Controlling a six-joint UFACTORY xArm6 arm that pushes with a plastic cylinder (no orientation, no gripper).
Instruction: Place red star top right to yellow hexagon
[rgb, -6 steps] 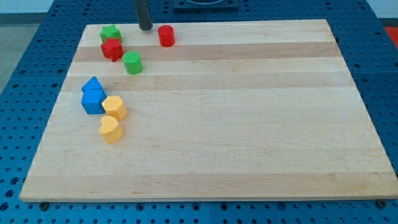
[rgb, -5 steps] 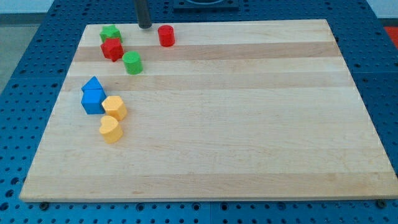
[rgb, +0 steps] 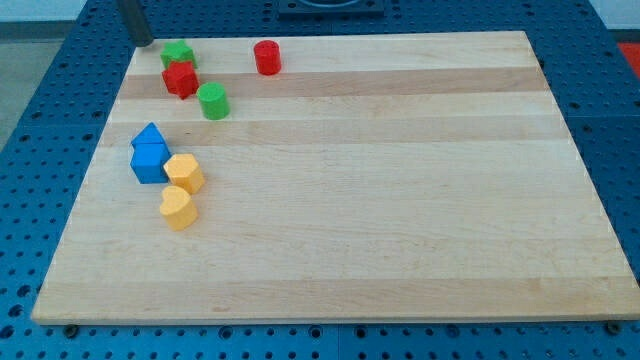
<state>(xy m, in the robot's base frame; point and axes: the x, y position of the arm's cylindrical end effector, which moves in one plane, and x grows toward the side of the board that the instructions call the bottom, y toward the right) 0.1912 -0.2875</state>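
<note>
1. Red star (rgb: 180, 79) sits at the board's (rgb: 400, 200) far left, touching the green star (rgb: 177, 54) behind it, with the green cylinder (rgb: 212, 101) just right.
2. Yellow hexagon (rgb: 184, 172) lies nearer, beside two blue blocks (rgb: 150, 155); the yellow heart (rgb: 177, 208) is just in front.
3. Red cylinder (rgb: 266, 57) stands apart, far.
4. My tip (rgb: 143, 42) rests at the far-left corner, left of the green star; the rod carries no pincer.

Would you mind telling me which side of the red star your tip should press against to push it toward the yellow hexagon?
Its upper-left face. The red star sits above and slightly left of the yellow hexagon, so it must travel down and a little right. My tip is already up-left of it. The green star touches its top, and the green cylinder sits lower right, so approach narrowly.
</note>
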